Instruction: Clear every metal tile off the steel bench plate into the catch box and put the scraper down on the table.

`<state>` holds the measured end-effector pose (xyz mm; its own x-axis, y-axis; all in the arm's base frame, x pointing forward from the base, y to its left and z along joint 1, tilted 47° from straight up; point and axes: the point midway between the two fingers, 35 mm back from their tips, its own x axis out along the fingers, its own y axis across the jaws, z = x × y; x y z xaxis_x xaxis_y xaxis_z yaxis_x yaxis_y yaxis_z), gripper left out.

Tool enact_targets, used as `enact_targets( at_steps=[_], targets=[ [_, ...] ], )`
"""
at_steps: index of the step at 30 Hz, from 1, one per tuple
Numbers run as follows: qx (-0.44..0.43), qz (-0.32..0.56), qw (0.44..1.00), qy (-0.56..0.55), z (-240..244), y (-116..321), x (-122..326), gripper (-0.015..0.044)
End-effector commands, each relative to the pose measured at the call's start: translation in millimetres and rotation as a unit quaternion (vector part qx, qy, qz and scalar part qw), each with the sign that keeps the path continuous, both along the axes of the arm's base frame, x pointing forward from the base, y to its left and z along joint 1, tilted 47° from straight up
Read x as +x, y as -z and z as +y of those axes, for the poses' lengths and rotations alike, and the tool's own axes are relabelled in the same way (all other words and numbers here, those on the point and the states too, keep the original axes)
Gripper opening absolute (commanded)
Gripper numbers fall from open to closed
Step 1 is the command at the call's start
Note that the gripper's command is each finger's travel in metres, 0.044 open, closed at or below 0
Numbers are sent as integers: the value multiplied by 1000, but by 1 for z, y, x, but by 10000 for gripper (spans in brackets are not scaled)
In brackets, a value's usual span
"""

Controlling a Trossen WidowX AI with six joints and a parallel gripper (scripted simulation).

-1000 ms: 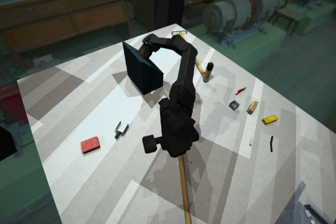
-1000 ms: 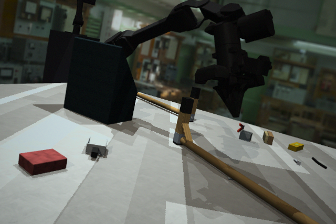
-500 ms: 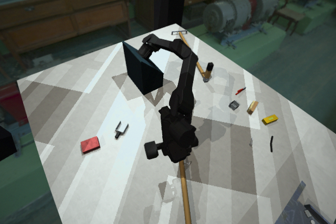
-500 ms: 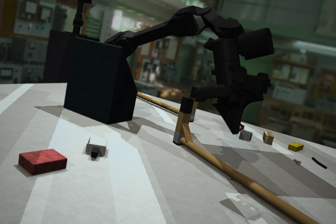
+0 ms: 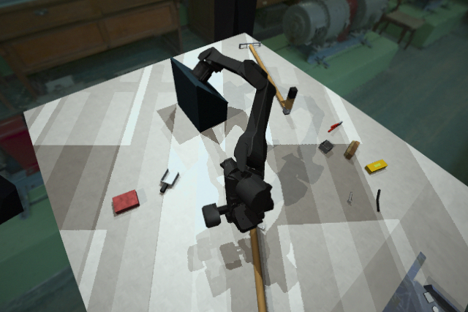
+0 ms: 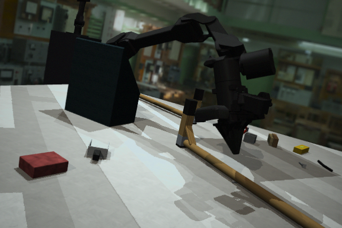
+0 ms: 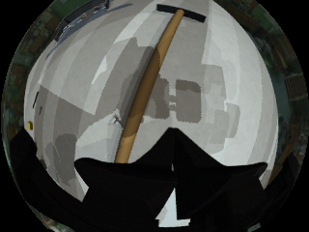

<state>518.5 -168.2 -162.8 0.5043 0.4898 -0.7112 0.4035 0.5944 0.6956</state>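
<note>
From where I stand, the table (image 5: 143,263) (image 6: 160,206) (image 7: 193,48) is brightly lit, broken into pale bands and hard-edged grey shadows, with near-white patches. The room behind is dim and greenish, soft and out of focus in the exterior view, where strip lights glow overhead. The arm (image 5: 260,120) (image 6: 157,36) is so dark its detail sinks away. The wrist view bends the table into a curve, with black corners around a round picture.
</note>
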Motion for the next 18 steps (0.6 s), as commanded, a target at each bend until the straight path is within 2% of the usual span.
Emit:
enact_targets(
  at_steps=[1,18],
  targets=[
    [3,8,1000,3,10,15,-3,0],
    [5,8,1000,3,43,44,0,0]
  ],
)
